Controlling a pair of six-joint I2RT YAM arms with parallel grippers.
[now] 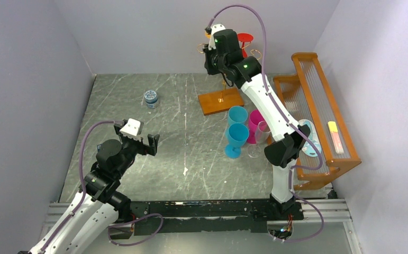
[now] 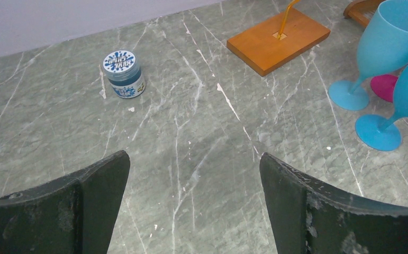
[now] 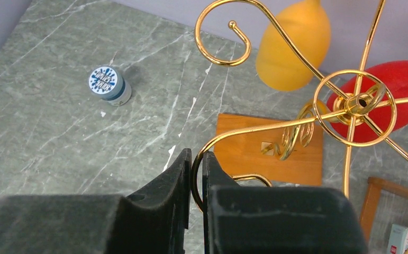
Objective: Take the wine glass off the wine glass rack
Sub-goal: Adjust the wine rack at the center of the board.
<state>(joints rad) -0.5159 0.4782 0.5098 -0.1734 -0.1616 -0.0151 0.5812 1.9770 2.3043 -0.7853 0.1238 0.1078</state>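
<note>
The wine glass rack (image 3: 357, 103) is a gold wire tree with scroll arms on a brown wooden base (image 1: 220, 100). Two wine glasses hang upside down from it: an orange-yellow one (image 3: 294, 47) and a red one (image 3: 397, 87). The red glass (image 1: 245, 38) also shows behind the arm in the top view. My right gripper (image 3: 197, 154) is up at the rack's left side, shut on the curl of one gold scroll arm, not on a glass. My left gripper (image 1: 139, 142) hovers well above the table's left half, open and holding nothing (image 2: 193, 164).
Two blue goblets (image 1: 237, 135), a magenta one (image 1: 255, 124) and a clear one (image 1: 260, 142) stand right of the rack's base. A small blue-lidded jar (image 1: 150, 98) sits at the back left. A large orange wooden frame (image 1: 318, 116) lines the right wall.
</note>
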